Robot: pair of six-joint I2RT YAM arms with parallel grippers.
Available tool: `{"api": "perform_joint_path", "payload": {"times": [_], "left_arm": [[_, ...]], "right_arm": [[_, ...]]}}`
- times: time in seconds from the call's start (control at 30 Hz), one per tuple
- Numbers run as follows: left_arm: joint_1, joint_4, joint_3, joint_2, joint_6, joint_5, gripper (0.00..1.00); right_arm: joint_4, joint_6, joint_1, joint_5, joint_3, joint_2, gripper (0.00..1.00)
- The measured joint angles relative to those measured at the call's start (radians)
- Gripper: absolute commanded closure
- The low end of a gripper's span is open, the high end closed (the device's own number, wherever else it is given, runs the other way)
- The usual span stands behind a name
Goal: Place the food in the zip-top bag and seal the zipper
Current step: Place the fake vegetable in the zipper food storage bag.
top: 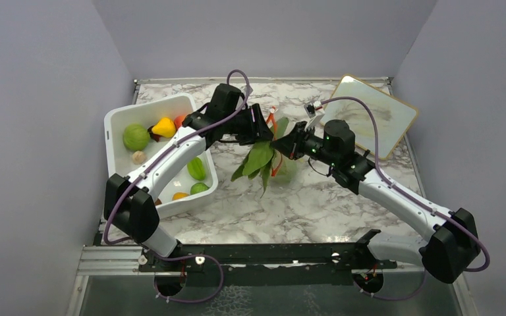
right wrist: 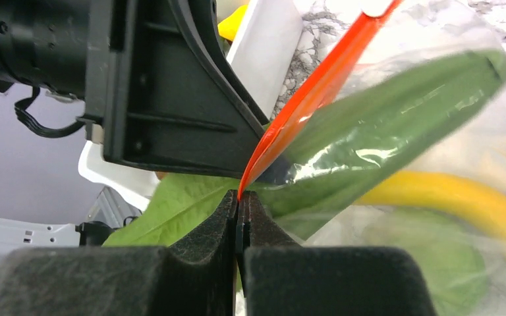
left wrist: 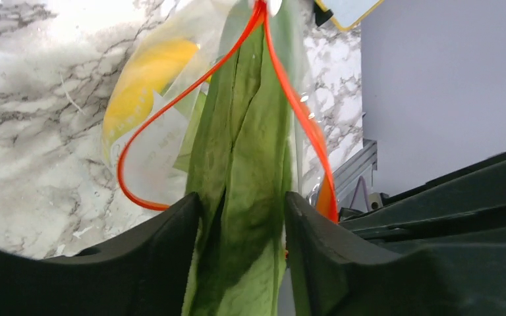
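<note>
Right claw point(right wrist: 239, 197): fingers pressed together, pinching the zipper point(right wrist: 316, 85) partway along one side of the mouth. This holds the bag point(right wrist: 454, 138) up off the table point(top: 303, 210).

Left claw point(left wrist: 242, 197): fingers spread, one at each side of a leaf point(left wrist: 237, 131) that fills the gap between them. Both edges of the leaf seem to touch the pads. Cannot tell whether it is pinched or loose.

Leaf lies halfway through the mouth. Its far part shows glossy behind the film and its near part hangs outside, with the zipper looping around it. A yellow piece point(right wrist: 448, 197) is inside the bag already.

Handling, as judged:
- Leaf is light, thin and floppy. It will fold and drape rather than push, so it likely needs feeding lengthwise with the hold well back from the mouth.
- Bag is limp, slick film with no shape of its own. The zipper is its only firm line, so hold there. One pinch leaves the mouth sagging, and a second hold across the strip would keep it wide.
- Sealing calls for the leaf to be fully below the strip, or the track will jam on it.

Further left, a tub point(top: 165, 101) holds more food point(top: 135, 137), round and smooth. These look rigid and apt to roll, so take them across the middle.

Far right, a board point(top: 369, 115) lies flat, well apart from the bag.
</note>
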Motion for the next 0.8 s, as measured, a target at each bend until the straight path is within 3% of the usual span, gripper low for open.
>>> {"api": "perform_joint_path", "payload": {"times": [0.13, 0.37, 0.63, 0.8], "left_arm": [[0.004, 0.008, 0.012, -0.003, 0.007, 0.008, 0.31], [0.013, 0.001, -0.043, -0.043, 0.061, 0.022, 0.22], [0.011, -0.128, -0.041, -0.109, 0.217, 0.024, 0.21], [0.01, -0.214, -0.039, -0.159, 0.293, -0.01, 0.29]], "right_arm": [[-0.003, -0.002, 0.0, 0.003, 0.0, 0.003, 0.99], [-0.066, -0.007, 0.005, 0.062, 0.015, 0.002, 0.99], [-0.088, -0.005, 0.008, 0.097, 0.015, 0.001, 0.99], [-0.099, -0.004, 0.008, 0.113, 0.024, 0.001, 0.99]]}}
